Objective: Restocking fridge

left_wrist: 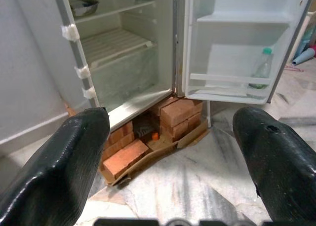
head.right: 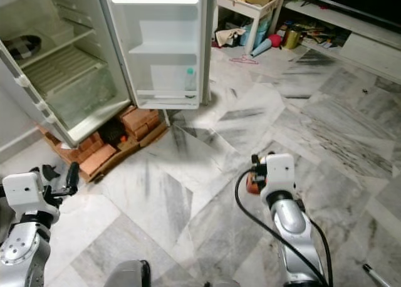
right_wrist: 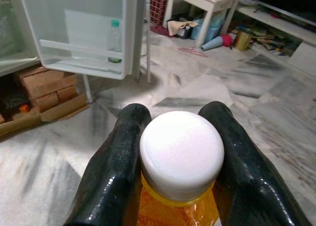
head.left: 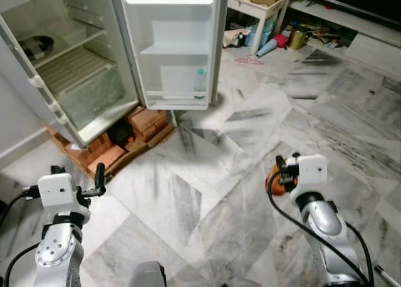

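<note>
The white fridge (head.left: 75,67) stands open at the far left on a base of red bricks (head.left: 109,150), its door (head.left: 172,46) swung wide. A clear bottle with a green cap (head.left: 200,83) stands in the door's lowest shelf. My right gripper (right_wrist: 175,152) is shut on an orange bottle with a white cap (right_wrist: 181,154), held low over the marble floor, right of the fridge; the orange bottle (head.left: 273,180) shows beside the wrist. My left gripper (left_wrist: 173,152) is open and holds nothing, facing the fridge from the near left.
A metal bowl (head.left: 36,46) sits on an upper fridge shelf. A white side table (head.left: 260,11) with a cardboard box stands at the back, with clutter (head.left: 282,39) on the floor beside it and a low TV bench (head.left: 357,24) at the far right.
</note>
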`<state>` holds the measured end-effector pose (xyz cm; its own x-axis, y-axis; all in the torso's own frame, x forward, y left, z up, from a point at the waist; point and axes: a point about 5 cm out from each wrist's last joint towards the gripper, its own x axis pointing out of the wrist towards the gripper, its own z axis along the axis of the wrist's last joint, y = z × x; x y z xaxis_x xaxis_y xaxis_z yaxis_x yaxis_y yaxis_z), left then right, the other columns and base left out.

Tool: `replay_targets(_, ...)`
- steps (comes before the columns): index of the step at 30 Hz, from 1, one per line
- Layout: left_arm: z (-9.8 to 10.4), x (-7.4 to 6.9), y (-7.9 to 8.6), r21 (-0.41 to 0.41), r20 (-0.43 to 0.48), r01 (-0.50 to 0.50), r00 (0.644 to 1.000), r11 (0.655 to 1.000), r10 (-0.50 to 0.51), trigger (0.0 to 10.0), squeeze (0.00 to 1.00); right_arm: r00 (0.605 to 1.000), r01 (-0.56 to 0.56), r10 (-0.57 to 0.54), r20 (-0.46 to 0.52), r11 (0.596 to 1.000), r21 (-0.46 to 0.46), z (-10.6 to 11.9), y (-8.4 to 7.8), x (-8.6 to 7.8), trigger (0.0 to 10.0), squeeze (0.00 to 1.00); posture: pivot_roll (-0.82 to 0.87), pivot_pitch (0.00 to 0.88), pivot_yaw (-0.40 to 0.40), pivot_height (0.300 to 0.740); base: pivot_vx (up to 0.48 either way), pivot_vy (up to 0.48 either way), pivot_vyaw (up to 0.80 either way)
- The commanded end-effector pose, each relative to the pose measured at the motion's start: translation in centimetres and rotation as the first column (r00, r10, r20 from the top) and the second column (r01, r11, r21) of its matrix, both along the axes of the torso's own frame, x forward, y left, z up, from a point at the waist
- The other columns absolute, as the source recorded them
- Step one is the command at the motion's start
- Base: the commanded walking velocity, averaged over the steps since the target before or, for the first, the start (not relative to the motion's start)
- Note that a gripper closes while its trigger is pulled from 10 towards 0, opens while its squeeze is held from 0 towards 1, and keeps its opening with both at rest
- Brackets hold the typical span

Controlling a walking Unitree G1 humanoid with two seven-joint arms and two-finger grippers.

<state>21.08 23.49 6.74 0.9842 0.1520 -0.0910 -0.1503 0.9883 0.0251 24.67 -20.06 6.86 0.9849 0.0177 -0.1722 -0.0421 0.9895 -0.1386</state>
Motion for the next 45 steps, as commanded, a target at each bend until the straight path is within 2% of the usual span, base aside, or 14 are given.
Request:
replay_targets(1, -0.1, 0.4, 0.3, 0.016, -0.015, 0.015, 1.000, 1.000, -0.015, 10.0, 0.00, 0.998, -0.052, 0.051, 0.046, 0.999, 0.011, 1.7, 0.7, 0.7, 10.0, 0.00, 0.02, 0.108, -0.019, 0.740, 0.398, 0.000, 0.00)
replay_targets(6, 0.4, 0.9, 0.3, 0.017, -0.002, 0.016, 1.000, 1.000, -0.016, 10.0, 0.00, 0.991, -0.115, 0.115, 0.072, 0.993, 0.007, 2.7, 1.5, 0.9, 10.0, 0.00, 0.02, 0.123, -0.008, 0.740, 0.398, 0.000, 0.00)
replay_targets(9, 0.3, 0.9, 0.0, 0.013, -0.004, 0.023, 1.000, 1.000, -0.023, 10.0, 0.00, 0.988, -0.139, 0.134, 0.081, 0.989, 0.059, 2.7, 2.0, 1.0, 10.0, 0.00, 0.02, 0.124, -0.021, 0.740, 0.400, 0.000, 0.00)
replay_targets(11, 0.3, 0.9, -0.2, 0.012, -0.003, 0.027, 1.000, 1.000, -0.027, 10.0, 0.00, 0.984, -0.148, 0.141, 0.107, 0.987, 0.059, 3.0, 2.3, 1.2, 10.0, 0.00, 0.02, 0.121, -0.029, 0.740, 0.390, 0.000, 0.00)
replay_targets(13, 0.3, 0.8, -0.3, 0.007, 0.003, 0.019, 1.000, 1.000, -0.019, 10.0, 0.00, 0.989, -0.107, 0.096, 0.116, 0.990, 0.092, 3.1, 2.8, 1.7, 10.0, 0.00, 0.03, 0.113, -0.042, 0.740, 0.388, 0.000, 0.00)
replay_targets(18, 0.4, 0.9, -0.3, -0.004, 0.010, 0.004, 1.000, 1.000, -0.004, 10.0, 0.00, 0.986, -0.068, 0.052, 0.161, 0.993, 0.100, 3.5, 3.6, 2.4, 10.0, 0.00, 0.04, 0.104, -0.058, 0.740, 0.382, 0.162, 0.00)
replay_targets(24, 0.3, 1.0, -0.6, -0.014, 0.005, 0.008, 1.000, 1.000, -0.008, 10.0, 0.00, 0.988, -0.028, 0.012, 0.156, 0.994, 0.104, 3.3, 3.0, 3.3, 10.0, 0.00, 0.04, 0.095, -0.067, 0.740, 0.356, 0.322, 0.00)
replay_targets(30, 0.2, 1.0, -0.5, -0.018, 0.005, 0.000, 1.000, 1.000, 0.000, 10.0, 0.00, 0.989, -0.009, -0.006, 0.148, 0.995, 0.099, 2.9, 2.5, 3.4, 10.0, 0.00, 0.04, 0.090, -0.072, 0.740, 0.354, 0.323, 0.00)
replay_targets(45, 0.1, 0.5, -0.6, 0.005, -0.003, 0.012, 1.000, 1.000, -0.012, 10.0, 0.00, 0.993, 0.026, -0.034, 0.111, 0.997, 0.072, 1.9, 0.3, 1.0, 10.0, 0.00, 0.03, 0.083, -0.065, 0.740, 0.357, 0.321, 0.00)
